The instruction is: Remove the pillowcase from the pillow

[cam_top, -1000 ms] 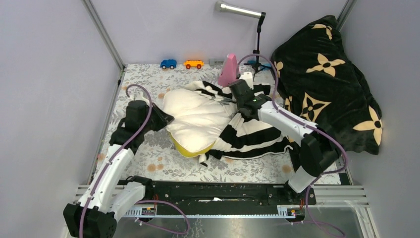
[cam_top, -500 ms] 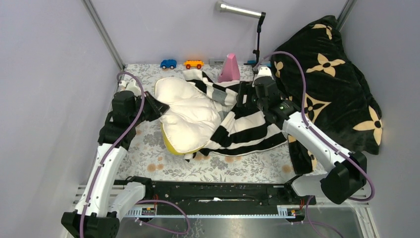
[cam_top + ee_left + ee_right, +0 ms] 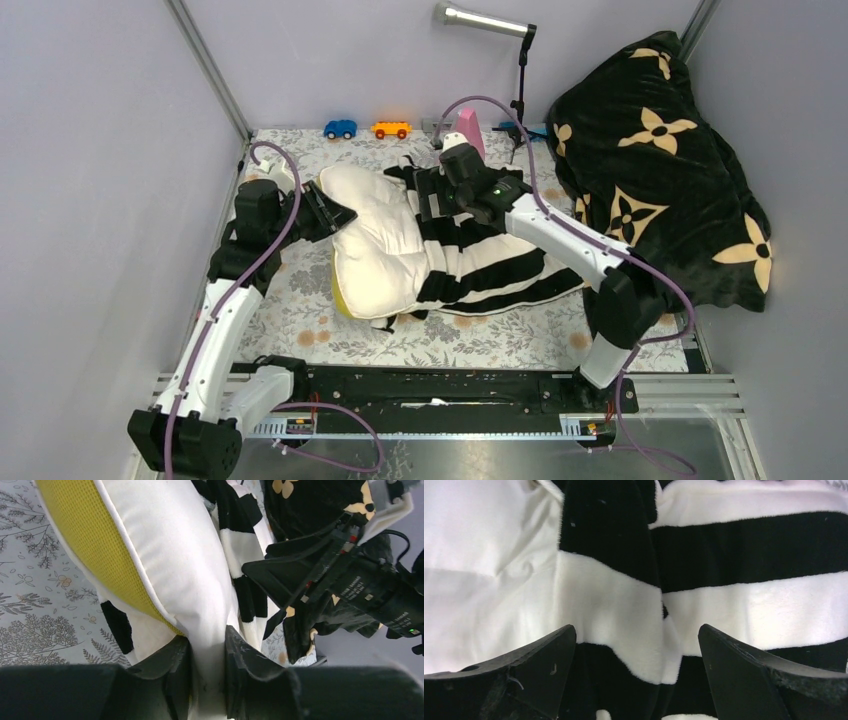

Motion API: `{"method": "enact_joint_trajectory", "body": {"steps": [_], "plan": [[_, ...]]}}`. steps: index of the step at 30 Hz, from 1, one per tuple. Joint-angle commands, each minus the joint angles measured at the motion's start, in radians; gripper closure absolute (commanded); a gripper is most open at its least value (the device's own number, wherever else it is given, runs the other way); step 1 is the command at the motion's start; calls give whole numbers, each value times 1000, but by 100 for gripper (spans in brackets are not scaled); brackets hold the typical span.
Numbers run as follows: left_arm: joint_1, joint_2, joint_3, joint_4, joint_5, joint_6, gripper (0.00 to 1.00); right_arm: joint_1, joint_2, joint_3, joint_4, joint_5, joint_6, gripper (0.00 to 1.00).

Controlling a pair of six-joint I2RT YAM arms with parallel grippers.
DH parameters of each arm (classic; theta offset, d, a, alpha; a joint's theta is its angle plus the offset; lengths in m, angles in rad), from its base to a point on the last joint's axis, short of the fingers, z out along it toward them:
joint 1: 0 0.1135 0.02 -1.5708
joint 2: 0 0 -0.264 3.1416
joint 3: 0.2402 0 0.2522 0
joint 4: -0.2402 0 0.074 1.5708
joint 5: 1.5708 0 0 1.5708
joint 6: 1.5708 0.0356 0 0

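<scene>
The cream-white pillow [image 3: 385, 240] lies mid-table, its yellow edge band [image 3: 342, 297] facing the near side. The black-and-cream striped pillowcase [image 3: 495, 270] still wraps the pillow's right part and trails off to the right. My left gripper [image 3: 335, 213] is at the pillow's left edge. In the left wrist view my left gripper [image 3: 207, 652] is shut on a fold of the pillow [image 3: 165, 555] beside the yellow band [image 3: 95, 545]. My right gripper [image 3: 425, 195] hangs over the pillowcase's open edge. In the right wrist view my right gripper [image 3: 636, 635] stands open above the stripes [image 3: 749, 610], holding nothing.
A black plush blanket [image 3: 660, 170] with tan flowers is heaped at the right wall. A blue toy car [image 3: 340, 128], an orange toy car [image 3: 391, 129], a pink cone [image 3: 465, 135] and a thin stand [image 3: 520, 90] line the back edge. Walls close in left and right.
My right gripper has let go of the pillowcase, opened wide and swung left over the case's edge by the pillow. The pillowcase still reaches about as far right. My left gripper keeps its hold.
</scene>
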Motion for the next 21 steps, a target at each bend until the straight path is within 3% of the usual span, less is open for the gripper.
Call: {"method": "enact_joint_trajectory", "body": {"steps": [1,5,13,15,21], "plan": [[-3,17,-2,105,54,-7,69,12,52,59,-56,54,-15,0],[-3,44,-8,76,64,6,44,11,62,51,-43,50,-10,0],[-3,101,-56,43,55,11,7,21,107,58,-44,31,-18,0],[-3,133,-68,12,25,22,2,30,125,76,-53,33,-28,0],[-4,221,-157,14,-22,-37,1,65,214,162,-90,37,-45,0]]}}
